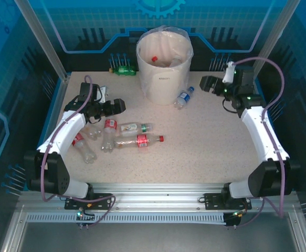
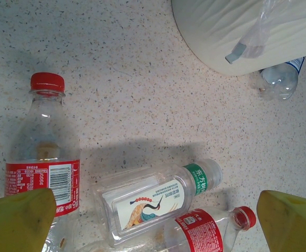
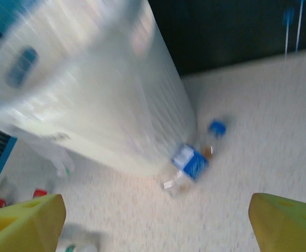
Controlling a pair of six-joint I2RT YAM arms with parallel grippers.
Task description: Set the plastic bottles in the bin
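Note:
The bin (image 1: 165, 65) stands at the back middle, lined with a clear bag, with bottles inside it. Several plastic bottles lie in a cluster left of centre: a red-capped one (image 2: 45, 157), a crane-label one with a green neck band (image 2: 158, 202) and a red-label one (image 2: 210, 231). My left gripper (image 1: 118, 106) hovers open above them, and its yellow fingers (image 2: 16, 220) straddle the crane-label bottle. A blue-capped bottle (image 1: 183, 98) lies against the bin's base. My right gripper (image 1: 206, 84) is open and empty to its right, and its blurred view shows that bottle (image 3: 192, 160).
A green bottle (image 1: 124, 70) lies by the back wall, left of the bin. More clear bottles (image 1: 84, 149) lie under the left arm. The speckled table (image 1: 205, 142) is flat to its edges. There is free room right of the cluster.

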